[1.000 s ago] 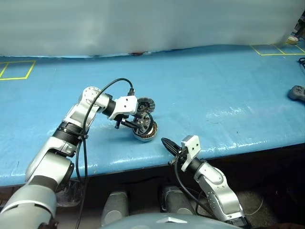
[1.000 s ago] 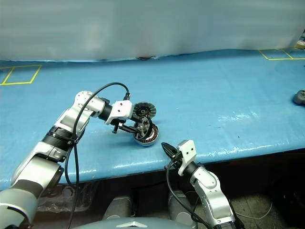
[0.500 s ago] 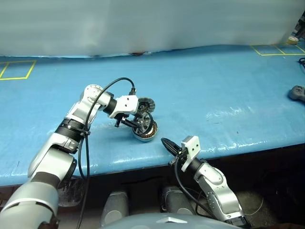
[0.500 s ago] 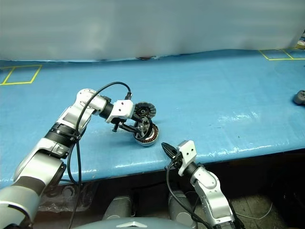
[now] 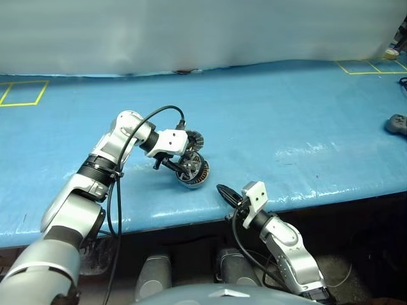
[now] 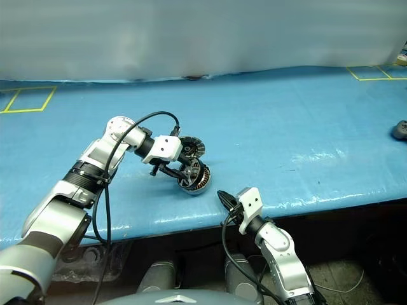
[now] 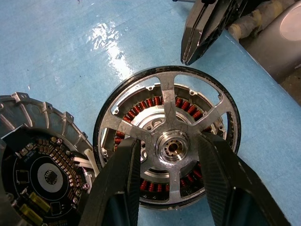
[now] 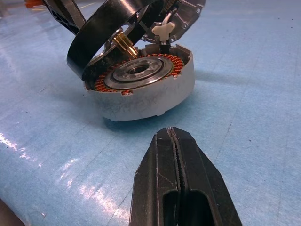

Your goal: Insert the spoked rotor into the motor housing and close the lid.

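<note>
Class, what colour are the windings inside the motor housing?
Copper-orange windings ring the motor housing; clearest in the right wrist view.

Setting: robotics test bench, lab or workshop type. Work surface: long table (image 5: 305, 121) under a blue plastic sheet, glossy and slightly creased, with yellow tape rectangles (image 5: 22, 93) marked at the far corners. Backdrop: plain pale wall or screen along the far edge. Items present: disassembled electric motor parts with copper windings (image 8: 141, 77); a dark handheld controller (image 5: 396, 124) near the right end. No domestic furnishings.
</note>
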Action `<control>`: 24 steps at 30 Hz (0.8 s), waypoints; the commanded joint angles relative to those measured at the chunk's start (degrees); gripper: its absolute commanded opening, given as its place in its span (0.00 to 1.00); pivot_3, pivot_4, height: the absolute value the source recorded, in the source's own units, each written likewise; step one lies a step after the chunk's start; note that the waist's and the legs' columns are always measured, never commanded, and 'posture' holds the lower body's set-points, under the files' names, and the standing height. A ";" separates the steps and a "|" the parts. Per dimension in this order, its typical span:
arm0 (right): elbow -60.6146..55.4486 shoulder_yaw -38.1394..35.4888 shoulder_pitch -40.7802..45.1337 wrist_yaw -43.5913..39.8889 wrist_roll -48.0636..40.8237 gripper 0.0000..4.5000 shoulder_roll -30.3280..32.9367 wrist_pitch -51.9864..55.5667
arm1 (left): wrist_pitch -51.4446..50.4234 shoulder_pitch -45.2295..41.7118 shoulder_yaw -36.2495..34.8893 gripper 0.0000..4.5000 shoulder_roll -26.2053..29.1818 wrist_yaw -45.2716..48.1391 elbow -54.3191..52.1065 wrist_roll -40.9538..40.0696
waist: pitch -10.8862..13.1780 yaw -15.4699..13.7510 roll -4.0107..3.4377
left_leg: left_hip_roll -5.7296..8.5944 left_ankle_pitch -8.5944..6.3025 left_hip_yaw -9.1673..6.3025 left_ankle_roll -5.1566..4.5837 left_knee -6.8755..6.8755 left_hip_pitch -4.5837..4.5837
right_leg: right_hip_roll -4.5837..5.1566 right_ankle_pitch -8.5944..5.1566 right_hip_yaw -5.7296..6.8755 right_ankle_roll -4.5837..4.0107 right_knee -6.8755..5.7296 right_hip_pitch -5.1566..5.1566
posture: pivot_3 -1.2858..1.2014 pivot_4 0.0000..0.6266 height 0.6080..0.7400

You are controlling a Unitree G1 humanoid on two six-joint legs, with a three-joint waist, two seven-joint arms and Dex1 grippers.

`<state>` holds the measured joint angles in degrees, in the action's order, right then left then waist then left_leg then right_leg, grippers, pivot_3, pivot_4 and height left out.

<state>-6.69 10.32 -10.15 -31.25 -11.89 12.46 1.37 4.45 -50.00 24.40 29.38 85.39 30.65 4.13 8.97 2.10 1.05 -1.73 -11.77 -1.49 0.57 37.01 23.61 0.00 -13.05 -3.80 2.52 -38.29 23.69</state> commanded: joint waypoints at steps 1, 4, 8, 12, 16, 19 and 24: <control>-0.93 -0.21 -0.05 0.20 -0.08 0.00 -0.36 -1.30 | 0.43 -0.90 1.17 0.34 0.36 0.36 0.97 2.08 | 0.00 0.00 -0.01 | 0.00 0.00 0.00 0.00 0.00 0.00 | 0.00 0.00 0.00 0.00 0.00 0.00 | 0.52 0.24 1.00; -0.94 -0.25 -0.19 0.15 -0.15 0.00 -0.33 -1.49 | 0.12 -1.03 1.15 0.34 0.34 0.54 1.08 2.20 | -0.01 0.01 -0.01 | 0.00 0.00 0.00 0.00 0.00 0.00 | 0.00 0.00 0.00 0.00 0.00 0.00 | 0.52 0.24 1.00; -0.85 -0.51 -0.13 0.20 -0.18 0.00 -0.16 -1.58 | -0.84 -1.11 0.79 0.34 -0.07 0.27 0.66 2.46 | -0.01 0.00 -0.01 | 0.00 0.00 0.00 0.00 0.00 0.00 | 0.00 0.00 0.00 0.00 0.00 0.00 | 0.52 0.24 1.00; -0.94 -0.43 -0.23 0.36 -0.09 0.00 -0.10 -1.42 | -2.51 -1.32 -0.58 0.34 -1.40 -0.70 0.06 0.91 | -0.01 0.01 -0.02 | 0.00 0.00 0.00 0.00 0.00 0.00 | 0.00 0.00 0.00 0.00 0.00 0.00 | 0.52 0.24 1.00; -0.91 -0.33 -0.35 0.45 0.00 0.00 -0.12 -1.36 | -3.51 -1.19 -1.71 0.34 -2.33 -1.34 -0.76 -0.06 | -0.01 -0.18 -0.02 | 0.02 0.00 -0.02 0.00 0.03 0.01 | 0.01 0.00 0.00 0.00 0.01 -0.03 | 0.52 0.24 1.00; -0.98 -0.26 -0.44 0.49 0.02 0.00 -0.14 -1.21 | -3.43 -1.14 -1.80 0.34 -2.40 -1.74 -0.76 0.04 | -0.01 -0.11 -0.02 | 0.02 0.00 -0.02 -0.01 0.03 0.03 | 0.01 0.01 -0.01 0.01 0.03 -0.02 | 0.52 0.24 1.00; -1.11 -0.18 -0.47 0.47 0.08 0.00 -0.08 -0.99 | -3.30 -1.09 -1.42 0.34 -2.29 -2.10 -0.59 0.41 | -0.01 -0.03 -0.02 | 0.02 -0.01 -0.03 -0.01 0.01 0.05 | -0.01 0.01 -0.01 0.01 0.03 0.01 | 0.52 0.24 1.00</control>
<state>-6.70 10.37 -10.55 -30.84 -11.69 12.53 1.34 1.16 -50.59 23.22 27.16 83.75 31.06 4.48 8.96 2.07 1.03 -1.71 -11.78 -1.51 0.56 37.02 23.66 -0.01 -13.05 -3.82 2.53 -38.26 23.70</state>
